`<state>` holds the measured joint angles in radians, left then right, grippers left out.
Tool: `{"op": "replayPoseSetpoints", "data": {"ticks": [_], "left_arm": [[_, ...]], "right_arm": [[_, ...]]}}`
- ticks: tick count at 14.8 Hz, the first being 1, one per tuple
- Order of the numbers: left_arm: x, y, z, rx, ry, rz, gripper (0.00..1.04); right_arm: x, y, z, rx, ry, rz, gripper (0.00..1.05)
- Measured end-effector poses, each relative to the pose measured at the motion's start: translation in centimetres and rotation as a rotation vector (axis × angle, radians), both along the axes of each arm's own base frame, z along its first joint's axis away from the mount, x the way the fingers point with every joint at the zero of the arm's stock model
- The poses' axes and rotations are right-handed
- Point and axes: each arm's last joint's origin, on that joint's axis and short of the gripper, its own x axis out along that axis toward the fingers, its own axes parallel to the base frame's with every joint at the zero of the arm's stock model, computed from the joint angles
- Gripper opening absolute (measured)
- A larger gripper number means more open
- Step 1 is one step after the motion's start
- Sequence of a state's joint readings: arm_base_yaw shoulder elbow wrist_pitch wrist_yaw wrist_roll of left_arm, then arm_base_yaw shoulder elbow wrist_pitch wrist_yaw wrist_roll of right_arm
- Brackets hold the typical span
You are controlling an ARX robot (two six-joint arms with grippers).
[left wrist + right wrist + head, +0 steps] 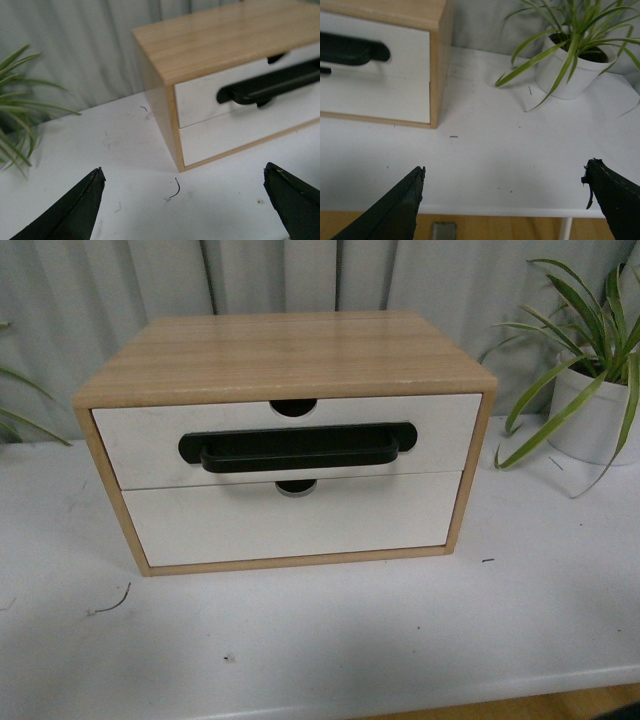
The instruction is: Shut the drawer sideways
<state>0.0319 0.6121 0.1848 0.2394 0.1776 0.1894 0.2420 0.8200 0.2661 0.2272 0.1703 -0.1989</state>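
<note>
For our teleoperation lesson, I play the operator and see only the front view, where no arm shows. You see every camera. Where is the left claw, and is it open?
Observer: The left claw is open and empty, above the table, facing the cabinet's left front corner.
Operator: And the right one?
Observer: The right claw is open and empty too, near the table's front edge, with the pot ahead of it.
Operator: Does either touch the drawer?
Observer: No. In both wrist views the fingers are well apart from the drawer and its handle.
</note>
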Motion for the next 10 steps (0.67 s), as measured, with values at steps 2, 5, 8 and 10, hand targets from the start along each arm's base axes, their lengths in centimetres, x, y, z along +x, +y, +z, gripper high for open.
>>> {"op": "replayPoseSetpoints", "data": {"ticks": [2,5,8,10], "left_arm": [[-1.6,1.8,-0.3,-0.173,-0.019,0.128,0.98],[-1.5,1.6,-0.4,-0.204,-0.086,0.130,0.93],[-2.3,0.8,-1.1,-0.186,-0.162,0.172,0.57],[-2.7,-0.1,-1.3,-0.184,-0.170,0.137,0.33]], "right_arm": [[-1.9,-0.5,0.1,0.092,-0.077,-0.108,0.98],[-1.7,-0.5,0.0,0.135,-0.088,-0.124,0.97],[-2.8,-1.6,-0.9,0.240,-0.299,-0.107,0.62],[-3.4,-2.2,-0.9,0.246,-0.311,-0.102,0.38]]}}
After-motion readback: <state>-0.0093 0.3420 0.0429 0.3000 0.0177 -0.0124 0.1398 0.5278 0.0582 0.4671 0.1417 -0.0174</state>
